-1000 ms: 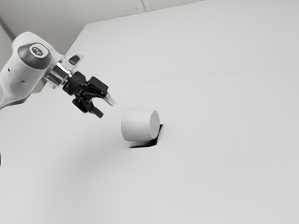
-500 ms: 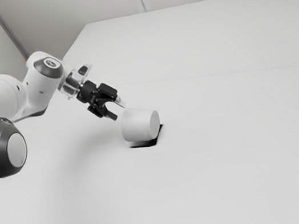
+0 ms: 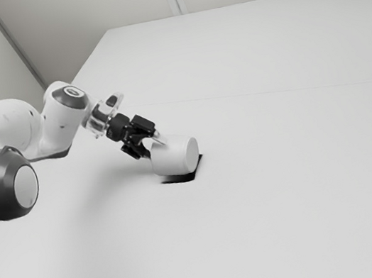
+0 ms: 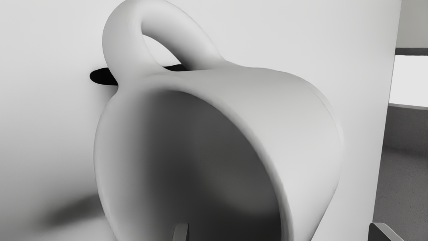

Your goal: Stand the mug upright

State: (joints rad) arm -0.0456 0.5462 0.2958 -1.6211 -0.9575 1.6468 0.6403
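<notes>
Nearest, the gripper (image 3: pixel 152 145) has its fingers (image 4: pixel 182 231) spread wide, one before the mouth of the mug (image 3: pixel 173 157), one outside its wall, the rim (image 4: pixel 287 214) between; I cannot tell whether either touches. The mug lies sideways on the table (image 3: pixel 290 200), mouth toward the arm (image 3: pixel 4 128), its long axis running to the base (image 3: pixel 192 154), toward the exterior view's right

The white arm (image 3: pixel 7 127) reaches in from the exterior view's left, bent at its joints, its wrist (image 3: pixel 68 102) higher than the gripper (image 3: pixel 154 146) — which slants down toward the exterior view's right, its two fingers (image 4: pixel 181 232) parted, well apart
</notes>
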